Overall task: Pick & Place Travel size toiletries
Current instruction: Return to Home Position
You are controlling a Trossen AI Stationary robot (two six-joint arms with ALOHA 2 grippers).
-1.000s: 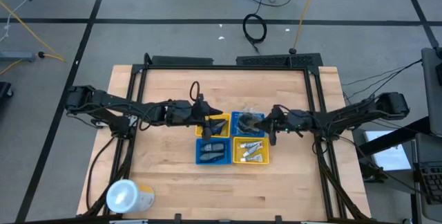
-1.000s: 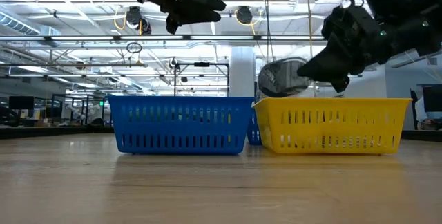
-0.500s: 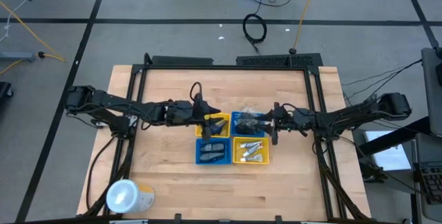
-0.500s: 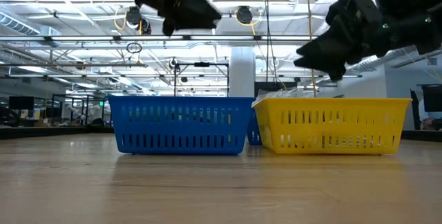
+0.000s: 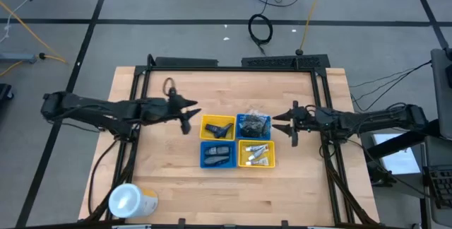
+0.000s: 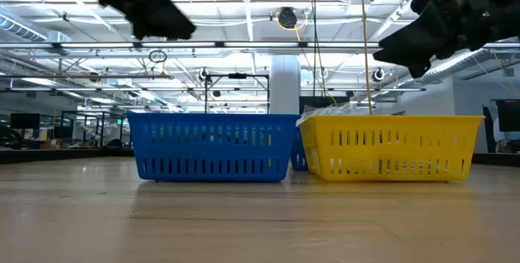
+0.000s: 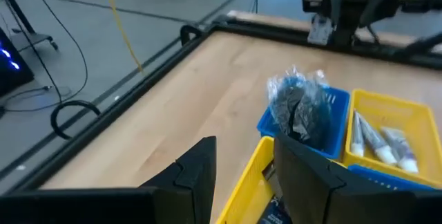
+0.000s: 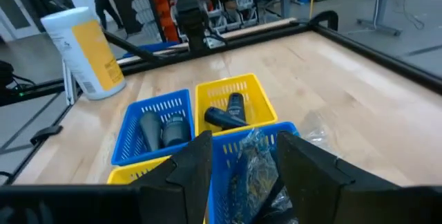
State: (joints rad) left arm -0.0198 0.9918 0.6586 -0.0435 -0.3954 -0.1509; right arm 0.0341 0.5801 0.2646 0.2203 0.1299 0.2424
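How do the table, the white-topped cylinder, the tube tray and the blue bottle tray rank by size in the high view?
1. Table.
2. White-topped cylinder, narrowly; being taller, it sits nearer the camera, so unsure.
3. Tube tray and blue bottle tray look alike.

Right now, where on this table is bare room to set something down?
Free: the table strip between trays and front edge, right of the canister; the back strip behind the trays. Crowded: the middle, left gripper and right gripper flanking the trays.

High cam straight down, low cam table-level; both share trays (image 5: 236, 139).
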